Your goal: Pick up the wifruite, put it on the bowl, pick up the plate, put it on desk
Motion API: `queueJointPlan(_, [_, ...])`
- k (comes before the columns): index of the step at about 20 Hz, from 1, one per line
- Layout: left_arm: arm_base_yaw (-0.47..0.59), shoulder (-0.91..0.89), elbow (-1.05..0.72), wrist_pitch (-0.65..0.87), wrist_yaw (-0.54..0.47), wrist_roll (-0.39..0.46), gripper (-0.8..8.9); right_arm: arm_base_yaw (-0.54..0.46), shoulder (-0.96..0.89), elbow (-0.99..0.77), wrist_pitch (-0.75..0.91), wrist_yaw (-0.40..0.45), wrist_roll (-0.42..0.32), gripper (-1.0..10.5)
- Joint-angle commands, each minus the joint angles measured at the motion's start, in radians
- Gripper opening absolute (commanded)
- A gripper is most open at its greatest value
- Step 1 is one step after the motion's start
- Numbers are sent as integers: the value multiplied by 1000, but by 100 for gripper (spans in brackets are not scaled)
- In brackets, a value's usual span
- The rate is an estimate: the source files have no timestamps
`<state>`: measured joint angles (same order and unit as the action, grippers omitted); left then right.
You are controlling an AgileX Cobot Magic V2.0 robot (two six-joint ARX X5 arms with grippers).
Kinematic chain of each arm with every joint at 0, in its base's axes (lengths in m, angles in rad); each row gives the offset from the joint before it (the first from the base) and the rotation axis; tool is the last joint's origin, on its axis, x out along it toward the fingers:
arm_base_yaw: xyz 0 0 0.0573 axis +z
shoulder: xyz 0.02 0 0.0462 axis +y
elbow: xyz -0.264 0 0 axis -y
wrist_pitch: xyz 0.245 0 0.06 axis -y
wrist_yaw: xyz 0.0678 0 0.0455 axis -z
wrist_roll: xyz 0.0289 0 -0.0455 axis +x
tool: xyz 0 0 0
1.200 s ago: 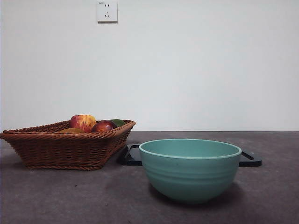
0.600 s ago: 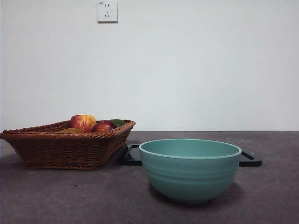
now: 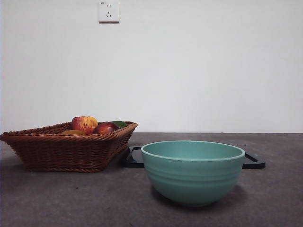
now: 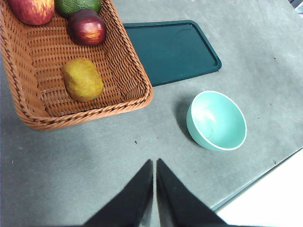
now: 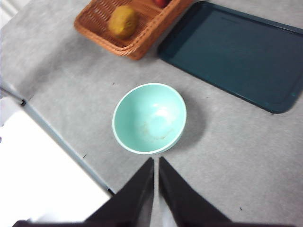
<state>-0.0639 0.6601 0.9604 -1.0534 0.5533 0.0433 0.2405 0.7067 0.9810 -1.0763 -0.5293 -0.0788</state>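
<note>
Right gripper [image 5: 155, 163] above desk [image 5: 246, 142], jaws nearly closed, holding nothing. Teal bowl [image 5: 149, 118] just beyond jaw tips, upright, empty. Dark tray [image 5: 232, 52] flat on desk, apart from bowl. Wicker basket [image 5: 137, 42] beside tray; wifruite [image 5: 123, 21] inside it.

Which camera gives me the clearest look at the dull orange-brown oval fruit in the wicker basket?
The left wrist view: the dull orange-brown oval fruit lies whole and sharp on the brown wicker basket floor. The right wrist view shows it smaller and blurred. In the front view only a sliver peeks above the basket rim.
</note>
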Motion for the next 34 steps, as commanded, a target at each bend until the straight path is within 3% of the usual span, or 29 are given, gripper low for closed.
queueJointPlan(1, [-2, 5, 22, 5, 5, 18, 12, 8, 5, 16, 5, -5, -11, 6])
queueJointPlan(3, [-2, 5, 22, 5, 5, 16, 93, 8, 5, 16, 5, -6, -7, 96])
queueJointPlan(5, [-2, 5, 22, 5, 5, 15, 289, 8, 5, 16, 5, -5, -3, 330])
queueJointPlan(7, [-2, 5, 22, 6, 5, -4, 459, 8, 5, 16, 5, -6, -3, 383])
queueJointPlan(8, [-2, 5, 22, 5, 5, -10, 479, 8, 5, 16, 5, -6, -3, 383])
queueJointPlan(16, [-3, 17, 24, 36, 5, -47, 470, 8, 5, 16, 6, -6, 5, 383])
queueJointPlan(21, [-31, 121, 95, 83, -25, -70, 469, 8, 5, 16, 6, -5, 16, 383])
queueJointPlan(29, [-170, 436, 294, 114, -239, -115, 463, 8, 5, 16, 6, -5, 26, 383])
queueJointPlan(34, [-253, 622, 323, 220, -350, -143, 460, 8, 5, 16, 6, -5, 27, 383])
